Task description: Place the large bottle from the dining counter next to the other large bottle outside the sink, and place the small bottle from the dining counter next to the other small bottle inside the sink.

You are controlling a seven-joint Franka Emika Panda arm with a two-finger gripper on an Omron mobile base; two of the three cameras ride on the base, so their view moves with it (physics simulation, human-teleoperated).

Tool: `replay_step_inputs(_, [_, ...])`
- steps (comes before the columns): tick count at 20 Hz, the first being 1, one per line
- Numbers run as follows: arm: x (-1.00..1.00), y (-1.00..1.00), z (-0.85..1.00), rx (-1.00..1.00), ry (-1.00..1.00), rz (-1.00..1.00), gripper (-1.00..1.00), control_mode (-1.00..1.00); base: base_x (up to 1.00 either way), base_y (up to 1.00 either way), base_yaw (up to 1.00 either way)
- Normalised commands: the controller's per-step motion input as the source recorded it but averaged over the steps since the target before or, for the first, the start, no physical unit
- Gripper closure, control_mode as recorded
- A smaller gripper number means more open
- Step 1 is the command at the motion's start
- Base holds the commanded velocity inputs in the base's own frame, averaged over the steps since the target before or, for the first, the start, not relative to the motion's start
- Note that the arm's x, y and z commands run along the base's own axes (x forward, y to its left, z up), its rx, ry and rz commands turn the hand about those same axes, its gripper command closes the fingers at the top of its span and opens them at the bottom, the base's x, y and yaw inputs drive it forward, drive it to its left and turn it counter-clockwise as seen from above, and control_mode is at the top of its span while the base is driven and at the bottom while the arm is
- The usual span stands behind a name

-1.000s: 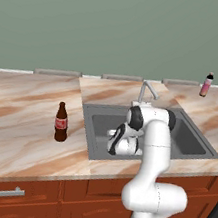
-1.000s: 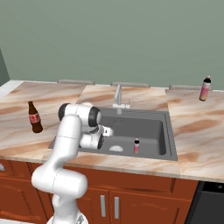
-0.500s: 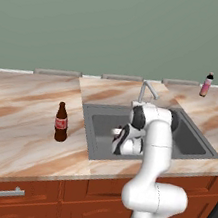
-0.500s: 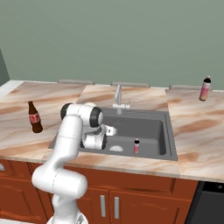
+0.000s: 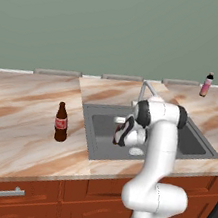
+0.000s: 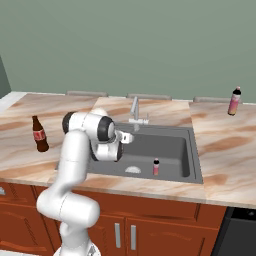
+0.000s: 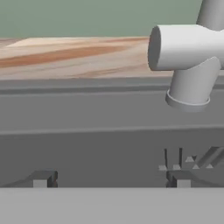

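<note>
Here the claw (image 7: 109,178) was seen low inside the sink (image 6: 172,150), its fingertips (image 7: 42,178) spread wide with nothing between them, close under the faucet (image 7: 188,57). A small bottle (image 6: 156,167) was stood upright on the sink floor, while the tall brown bottle (image 5: 61,122) was stood on the table (image 5: 18,115) left of the sink and the gradient bottle (image 5: 206,84) was set far back on the right

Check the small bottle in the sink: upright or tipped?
Upright. In the right base view the small bottle stands on the sink floor, cap up, apart from the pincer.
</note>
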Motion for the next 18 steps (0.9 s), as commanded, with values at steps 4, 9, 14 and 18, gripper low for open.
replay_step_inputs(4, [0.00, 0.11, 0.62, 0.00, 0.00, 0.00, -1.00, -1.00, 0.00, 0.00, 0.00])
replay_step_inputs(9, [-0.04, 0.16, 0.58, 0.00, 0.00, 0.00, -1.00, -1.00, 0.00, 0.00, 0.00])
replay_step_inputs(14, [-0.28, 0.18, 0.39, 0.01, 0.00, 0.00, -1.00, -1.00, 0.00, 0.00, 0.00])
replay_step_inputs(18, [-0.38, 0.18, 0.45, 0.00, 0.00, 0.00, -1.00, -1.00, 0.00, 0.00, 0.00])
